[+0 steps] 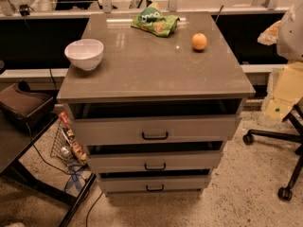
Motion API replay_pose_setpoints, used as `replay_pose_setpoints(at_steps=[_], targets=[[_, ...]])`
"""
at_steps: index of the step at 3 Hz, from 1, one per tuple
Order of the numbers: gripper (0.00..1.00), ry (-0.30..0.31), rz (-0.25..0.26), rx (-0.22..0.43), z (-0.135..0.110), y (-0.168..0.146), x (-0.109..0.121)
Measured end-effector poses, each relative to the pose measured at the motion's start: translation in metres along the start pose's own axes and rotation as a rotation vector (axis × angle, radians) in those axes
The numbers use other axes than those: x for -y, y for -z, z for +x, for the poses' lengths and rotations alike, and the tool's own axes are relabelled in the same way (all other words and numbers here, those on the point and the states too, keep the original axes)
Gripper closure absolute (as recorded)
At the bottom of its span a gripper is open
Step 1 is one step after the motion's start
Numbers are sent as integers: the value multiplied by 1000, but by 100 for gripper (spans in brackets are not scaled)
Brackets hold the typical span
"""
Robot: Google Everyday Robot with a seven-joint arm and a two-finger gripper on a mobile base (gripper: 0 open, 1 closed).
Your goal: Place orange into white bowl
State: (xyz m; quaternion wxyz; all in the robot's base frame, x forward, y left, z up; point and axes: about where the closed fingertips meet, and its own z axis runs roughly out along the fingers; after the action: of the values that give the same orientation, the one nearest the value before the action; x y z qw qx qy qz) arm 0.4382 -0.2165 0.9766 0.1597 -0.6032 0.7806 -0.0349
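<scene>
The orange [199, 41] sits on the grey cabinet top [151, 70], at the back right. The white bowl [84, 54] stands upright and empty near the top's left edge, well apart from the orange. My gripper [273, 32] shows as a pale bulky shape at the right edge of the view. It is off the side of the cabinet, to the right of the orange and about level with it. It holds nothing that I can see.
A green snack bag [155, 21] lies at the back middle of the top. Three drawers [155, 135] stand slightly open below. An office chair base [284, 141] is on the right, a wire basket [68, 145] and a dark desk [19, 141] on the left.
</scene>
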Motion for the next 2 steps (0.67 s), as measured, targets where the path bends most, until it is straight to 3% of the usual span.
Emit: replay_pose_setpoints(at_steps=[1,2], targets=[[0,0,0,0,0,0,0],[0,-19,43,46,-3,3,5]])
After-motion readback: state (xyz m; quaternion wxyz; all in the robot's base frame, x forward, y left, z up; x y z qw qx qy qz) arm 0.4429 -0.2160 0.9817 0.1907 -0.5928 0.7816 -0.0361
